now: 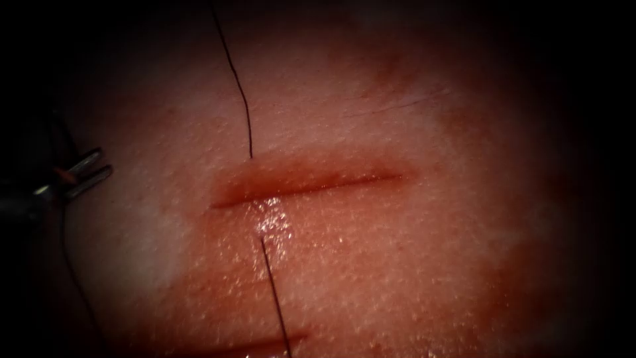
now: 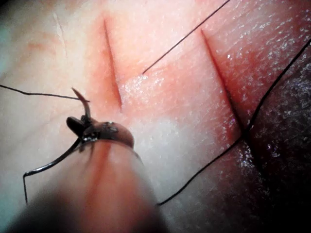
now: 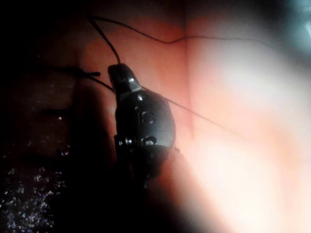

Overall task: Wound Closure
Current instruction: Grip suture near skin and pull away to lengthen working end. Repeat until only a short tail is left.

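steel needle [image 2: 58,158] in left tool [image 2: 80,127] fingers, off tissue [image 1: 397,265].

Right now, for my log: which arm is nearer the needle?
Left: its fingers grip the needle partway along its curve, clear of the tissue. The right tool lies apart, by thread.

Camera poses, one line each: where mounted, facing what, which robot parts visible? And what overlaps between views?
Endoscope: above and in front of the tissue, facing the cut; left tool at the picture's left edge.
Left wrist: along the left shaft; left tool holds the needle clear of the tissue.
Right wrist: along the right shaft at the right tool, thread beside it.
Shared: endoscope and left wrist both show the cut and thread.
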### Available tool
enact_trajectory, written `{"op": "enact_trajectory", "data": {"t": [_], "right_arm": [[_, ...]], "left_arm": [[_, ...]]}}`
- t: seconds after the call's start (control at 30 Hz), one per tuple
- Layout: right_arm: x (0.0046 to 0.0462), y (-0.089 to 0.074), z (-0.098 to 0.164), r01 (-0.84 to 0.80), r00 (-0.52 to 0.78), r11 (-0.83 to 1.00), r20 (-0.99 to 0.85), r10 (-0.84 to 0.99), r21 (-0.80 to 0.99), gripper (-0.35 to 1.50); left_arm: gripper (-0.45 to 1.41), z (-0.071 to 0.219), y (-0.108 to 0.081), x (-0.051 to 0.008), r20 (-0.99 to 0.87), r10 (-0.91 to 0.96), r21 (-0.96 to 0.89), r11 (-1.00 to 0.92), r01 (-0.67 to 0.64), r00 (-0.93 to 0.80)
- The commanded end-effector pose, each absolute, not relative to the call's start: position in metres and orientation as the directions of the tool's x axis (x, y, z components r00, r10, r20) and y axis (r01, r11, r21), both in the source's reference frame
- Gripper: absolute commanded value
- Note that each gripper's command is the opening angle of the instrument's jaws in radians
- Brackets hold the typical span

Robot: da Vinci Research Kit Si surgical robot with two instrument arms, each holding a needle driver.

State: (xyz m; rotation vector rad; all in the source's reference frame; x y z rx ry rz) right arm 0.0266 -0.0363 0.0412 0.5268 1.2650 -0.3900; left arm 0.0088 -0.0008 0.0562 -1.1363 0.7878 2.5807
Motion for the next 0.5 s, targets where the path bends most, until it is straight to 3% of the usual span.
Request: {"op": "enact_trajectory", "data": {"t": [0.03, 0.17, 0.3, 0.33, 0.5], "right_arm": [[0.0273, -0.037, 0.041, 0.577, 0.263, 0.797, -0.964, 0.024, 0.177, -0.35], [0.0273, -0.039, 0.042, 0.632, 0.246, 0.751, -0.968, 0.043, 0.193, -0.32], [0.0276, -0.037, 0.042, 0.563, 0.227, 0.808, -0.973, 0.049, 0.172, 1.37], [0.0273, -0.035, 0.042, 0.488, 0.210, 0.859, -0.976, 0.059, 0.157, 1.48], [0.0265, -0.029, 0.042, 0.407, 0.162, 0.911, -0.987, 0.000, 0.067, 1.48]], "left_arm": [[-0.45, 0.057, -0.001, 0.0083, -0.733, -0.021, 0.387, -0.835, -0.391, -0.680], [-0.45, 0.057, -0.001, 0.0083, -0.733, -0.021, 0.386, -0.836, -0.391, -0.680], [-0.45, 0.057, 0.000, 0.0083, -0.733, -0.020, 0.385, -0.836, -0.391, -0.680], [-0.45, 0.057, 0.000, 0.0083, -0.733, -0.020, 0.385, -0.836, -0.391, -0.680], [-0.45, 0.057, 0.000, 0.0082, -0.731, -0.017, 0.386, -0.835, -0.392, -0.683]]}}
